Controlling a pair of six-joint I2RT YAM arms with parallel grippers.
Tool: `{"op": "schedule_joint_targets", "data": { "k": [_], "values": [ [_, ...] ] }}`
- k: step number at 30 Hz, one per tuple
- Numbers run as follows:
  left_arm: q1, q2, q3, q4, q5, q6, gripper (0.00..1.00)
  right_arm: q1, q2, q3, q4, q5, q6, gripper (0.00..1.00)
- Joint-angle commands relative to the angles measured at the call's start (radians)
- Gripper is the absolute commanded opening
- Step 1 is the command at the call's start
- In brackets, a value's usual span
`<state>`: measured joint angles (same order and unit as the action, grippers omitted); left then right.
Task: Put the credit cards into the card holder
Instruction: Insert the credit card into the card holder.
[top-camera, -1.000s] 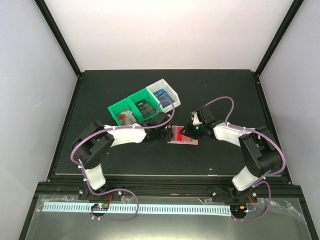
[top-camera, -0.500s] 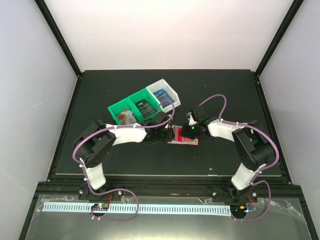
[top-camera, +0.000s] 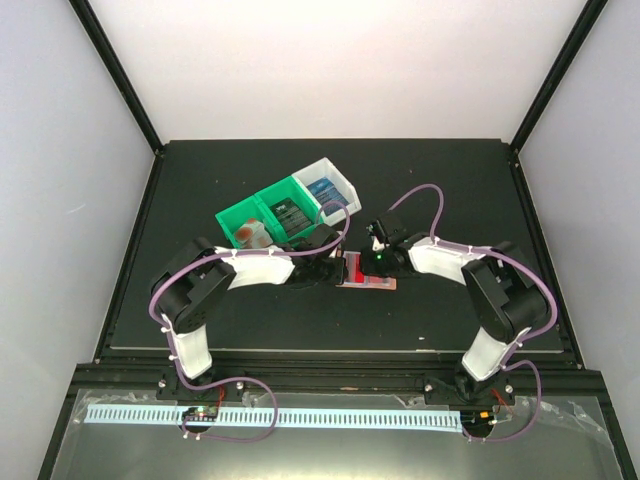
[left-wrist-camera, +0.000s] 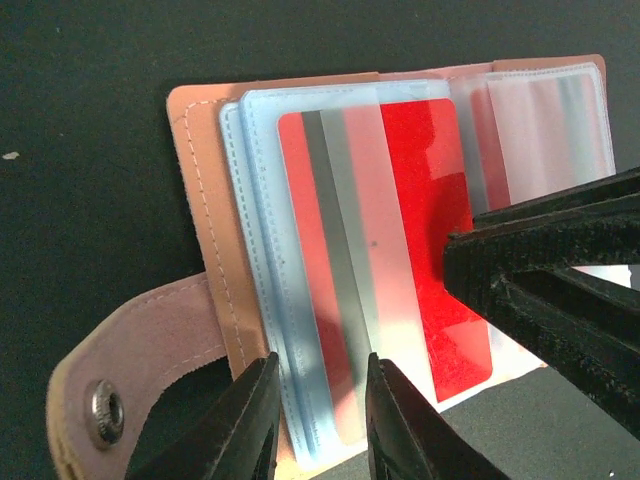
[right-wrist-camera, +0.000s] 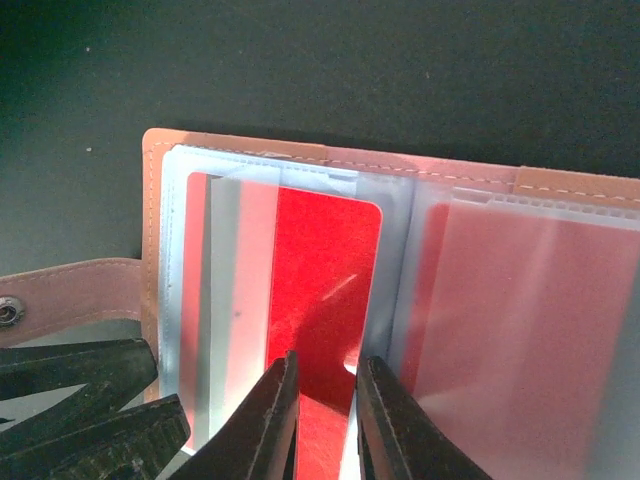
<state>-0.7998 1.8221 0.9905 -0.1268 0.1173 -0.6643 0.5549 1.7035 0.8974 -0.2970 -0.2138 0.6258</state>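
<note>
- Here we see the card holder (top-camera: 378, 284) lying open on the black table (top-camera: 450, 180), between the two grippers.
- A red credit card (left-wrist-camera: 420, 180) lies on the page beside the snap tab (left-wrist-camera: 130, 370), partly under a clear pocket sleeve.
- Our left gripper (left-wrist-camera: 320, 370) has its fingers a narrow gap apart over the sleeve's edge; we cannot tell whether they touch it.
- Our right gripper (right-wrist-camera: 325, 370) also has its fingers slightly parted, straddling the card's free end.
- Other credit cards (top-camera: 288, 213) lie in the green bin (top-camera: 226, 215) and the white bin (top-camera: 348, 190) nearby.
</note>
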Motion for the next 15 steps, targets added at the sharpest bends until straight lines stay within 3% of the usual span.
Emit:
{"op": "schedule_joint_targets", "data": {
  "k": [1, 8, 15],
  "values": [
    [0.005, 0.023, 0.023, 0.008, 0.025, 0.008, 0.26, 0.011, 0.030, 0.026, -0.005, 0.010, -0.018, 0.19],
    [0.005, 0.027, 0.022, 0.024, 0.053, 0.027, 0.27, 0.013, 0.023, 0.016, 0.059, -0.099, -0.016, 0.12],
    [0.005, -0.028, 0.025, -0.034, -0.031, 0.059, 0.38, 0.010, -0.054, 0.044, -0.039, 0.064, -0.022, 0.18]
  ]
}}
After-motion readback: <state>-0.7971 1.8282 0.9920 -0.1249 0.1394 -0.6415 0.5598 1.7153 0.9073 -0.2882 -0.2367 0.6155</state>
